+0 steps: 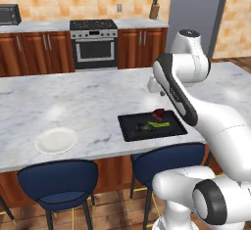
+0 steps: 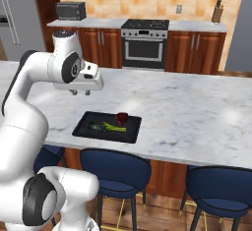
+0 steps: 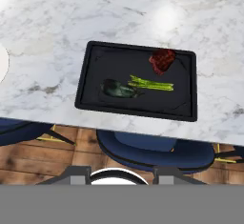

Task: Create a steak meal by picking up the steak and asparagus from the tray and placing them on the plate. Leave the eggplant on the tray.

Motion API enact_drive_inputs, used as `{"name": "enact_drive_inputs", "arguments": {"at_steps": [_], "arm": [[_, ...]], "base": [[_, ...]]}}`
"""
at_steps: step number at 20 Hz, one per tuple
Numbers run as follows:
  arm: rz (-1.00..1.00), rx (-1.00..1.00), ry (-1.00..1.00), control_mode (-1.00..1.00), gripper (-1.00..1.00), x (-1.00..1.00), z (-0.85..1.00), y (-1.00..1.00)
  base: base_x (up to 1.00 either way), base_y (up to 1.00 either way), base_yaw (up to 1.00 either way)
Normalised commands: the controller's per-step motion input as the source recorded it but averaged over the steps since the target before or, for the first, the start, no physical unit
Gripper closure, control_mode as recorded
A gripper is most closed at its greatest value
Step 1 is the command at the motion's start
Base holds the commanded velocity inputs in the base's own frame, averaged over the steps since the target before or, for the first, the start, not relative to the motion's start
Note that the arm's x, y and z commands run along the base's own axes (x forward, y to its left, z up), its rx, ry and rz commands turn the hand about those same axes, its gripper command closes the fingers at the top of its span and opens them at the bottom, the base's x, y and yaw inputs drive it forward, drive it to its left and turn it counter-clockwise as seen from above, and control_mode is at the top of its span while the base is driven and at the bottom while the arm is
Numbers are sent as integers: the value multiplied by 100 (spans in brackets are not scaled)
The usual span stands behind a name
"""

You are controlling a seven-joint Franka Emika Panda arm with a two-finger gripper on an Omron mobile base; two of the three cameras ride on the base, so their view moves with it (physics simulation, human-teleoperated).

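Nearest the base, saw blue stools (image 1: 58, 180) tucked under the near edge of the marble table (image 1: 88, 102). On that table, close to the near edge, found the tray (image 3: 90, 82), black, low-rimmed, lying flat. Inside it, counted all three foods: the eggplant (image 3: 116, 89) toward the front left in the hand view, the asparagus (image 3: 151, 83) just beside it and apparently touching its end, and the steak (image 3: 162, 59) farther back, near the tray's far right corner and a little apart from the stalk. Matched these in the left base view: eggplant (image 1: 144, 126), asparagus (image 1: 159, 124), steak (image 1: 158, 113), with the tray (image 1: 128, 131) wholly in view. Same again from the right: tray (image 2: 83, 127), eggplant (image 2: 95, 126), asparagus (image 2: 113, 126), steak (image 2: 121, 118).

Well off to the left along the table, noted the plate (image 1: 56, 140), white, round, nothing on it; caught just a sliver of its rim at the left edge of the hand view.

Above the tray, well clear of the food, picked out the claw (image 2: 79, 92) hanging below the hand, holding nothing. The fingers stood wide apart.

Farther back, against the wall, made out the oven (image 2: 144, 43), the wooden cabinets (image 1: 34, 53), a microwave (image 2: 70, 11) and a knife block (image 2: 216, 13).
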Motion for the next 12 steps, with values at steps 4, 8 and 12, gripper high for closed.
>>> {"name": "enact_drive_inputs", "arguments": {"at_steps": [4,8,12], "arm": [[0,0,0,-100,-100,0,-24,1],[-3,0,0,-100,-100,2,-24,-17],[-5,0,3,-100,-100,24,-47,-52]], "base": [[0,0,0],[0,0,0],[0,0,0]]}}
